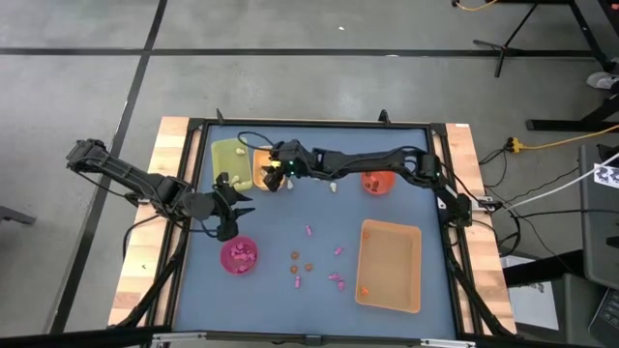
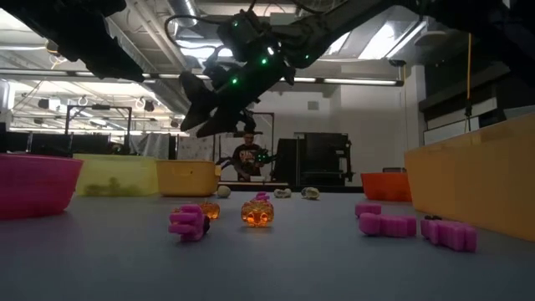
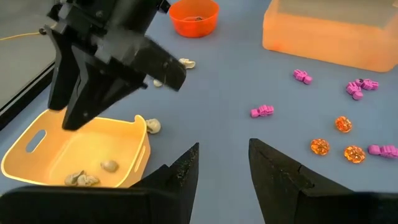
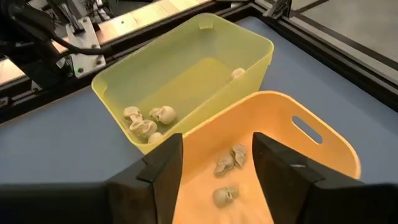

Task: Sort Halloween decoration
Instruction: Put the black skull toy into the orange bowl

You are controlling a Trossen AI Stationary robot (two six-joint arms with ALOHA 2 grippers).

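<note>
My right gripper (image 4: 217,168) hangs open over the small yellow-orange tray (image 1: 263,166) at the table's far left, with nothing between its fingers. Three cream trinkets (image 4: 231,158) lie on that tray's floor below it. The green tray (image 4: 186,68) beside it holds several more cream skulls (image 4: 149,121). My left gripper (image 3: 224,158) waits open at the left, above the table near the pink bowl (image 1: 239,255), and holds nothing. Pink trinkets (image 1: 337,281) and orange ones (image 1: 296,255) lie scattered on the blue mat. Cream ones (image 1: 333,186) lie farther back.
A red-orange bowl (image 1: 376,182) stands under my right arm at the far side. A large tan tray (image 1: 390,266) sits at the near right, with a small orange piece in it. The pink bowl holds pink pieces. A person (image 2: 245,156) sits in the room beyond the table.
</note>
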